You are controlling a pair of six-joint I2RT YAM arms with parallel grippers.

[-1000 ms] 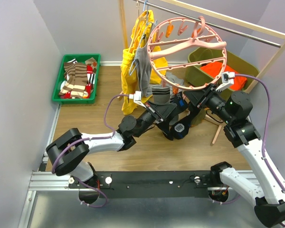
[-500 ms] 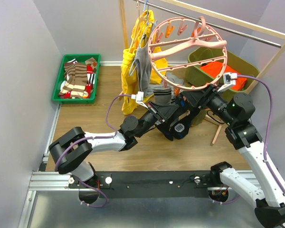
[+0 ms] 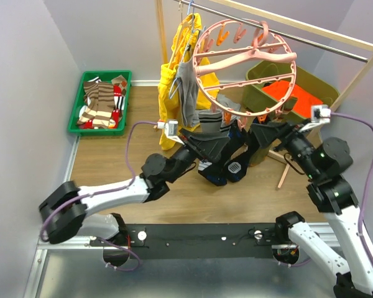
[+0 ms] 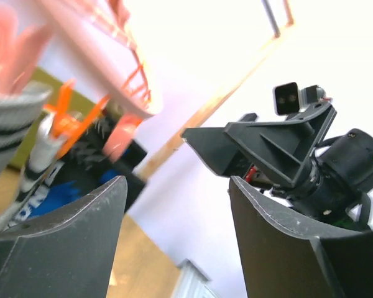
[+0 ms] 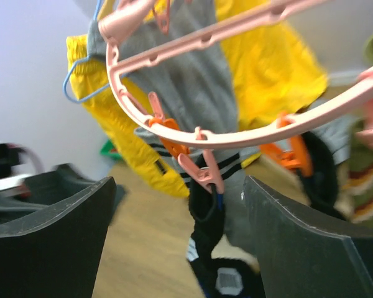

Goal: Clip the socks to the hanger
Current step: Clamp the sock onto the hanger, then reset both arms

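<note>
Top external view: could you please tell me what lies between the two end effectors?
Black socks hanging clipped from the pink ring hanger, clearest in the top view.

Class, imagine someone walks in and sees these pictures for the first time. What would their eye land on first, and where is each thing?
First comes the big round pink hanger, hanging at the upper middle, with dark socks clipped along its lower rim. Next are the bright yellow jacket hanging just to its left, and the green crate of striped socks at the far left.
</note>
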